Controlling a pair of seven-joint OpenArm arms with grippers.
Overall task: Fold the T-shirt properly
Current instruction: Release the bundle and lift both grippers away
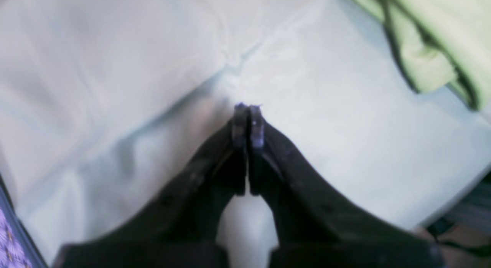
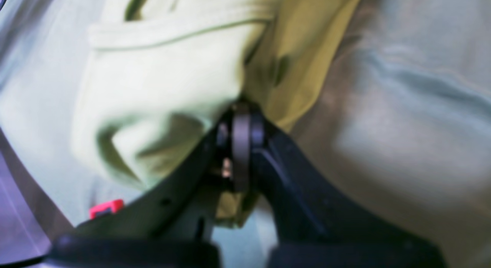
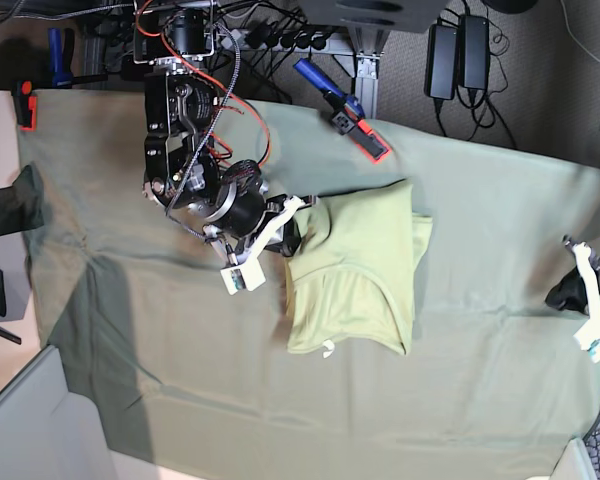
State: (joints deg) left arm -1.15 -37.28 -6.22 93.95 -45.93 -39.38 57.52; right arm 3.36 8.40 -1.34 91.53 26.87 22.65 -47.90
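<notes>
The pale yellow-green T-shirt [image 3: 355, 275] lies partly folded in the middle of the grey-green table cloth [image 3: 180, 380]. My right gripper [image 3: 296, 232] is at the shirt's left edge, as the base view shows it. In the right wrist view this gripper [image 2: 241, 112] is shut on the T-shirt [image 2: 153, 87], with yellow fabric bunched above the fingertips and hanging below them. My left gripper [image 1: 248, 106] is shut with nothing in it, well above bare table cloth [image 1: 115, 68]. The T-shirt [image 1: 433, 37] is apart from it, at the upper right of the left wrist view. In the base view this gripper [image 3: 580, 295] is near the table's right edge.
A blue and red clamp [image 3: 345, 112] holds the cloth at the far edge, and a red clamp [image 3: 23, 102] holds the far left corner. Dark green fabric [image 3: 5, 210] hangs off the left side. Cables and power bricks [image 3: 458, 50] lie on the floor behind the table.
</notes>
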